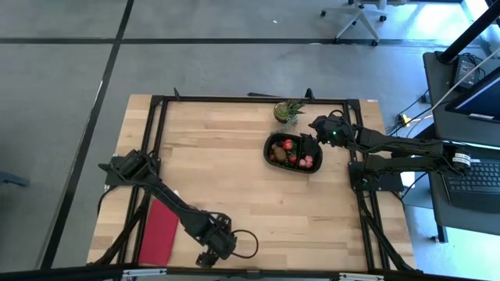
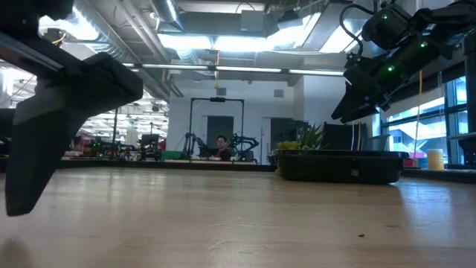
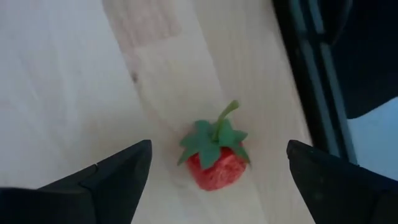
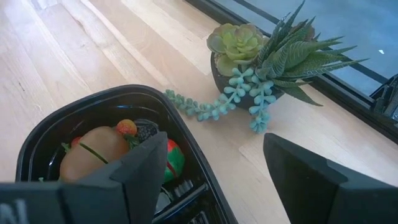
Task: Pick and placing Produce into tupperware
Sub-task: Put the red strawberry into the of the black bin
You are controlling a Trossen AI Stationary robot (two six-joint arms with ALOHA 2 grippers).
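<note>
At the near edge of the pale wooden counter [image 1: 234, 168], the left gripper [image 3: 214, 171] hangs with its dark fingers spread wide on either side of a small red strawberry-like piece of produce with a green leafy top [image 3: 214, 155]. The strawberry lies on the wood close to the counter's black frame rail, untouched and not yet gripped. The step in hand looks like the pick of this last stray piece. The next move calls for lowering around the fruit, closing on its red body rather than the leaves, then carrying it across the counter.

The black oval shallow plastic tupperware [image 1: 273, 142] sits toward the far right of the counter, well apart from the strawberry. It already holds several red and dark pieces and one larger tan piece. The right gripper [image 4: 214, 168] waits above the container's right rim with its fingers apart and nothing between them. A green spiky potted plant [image 4: 261, 53] with a trailing blue-green sprig stands just beside the container. A flat red rectangular cloth [image 1: 160, 230] lies at the near left of the counter.

No brand, label or writing can be read in any view.
</note>
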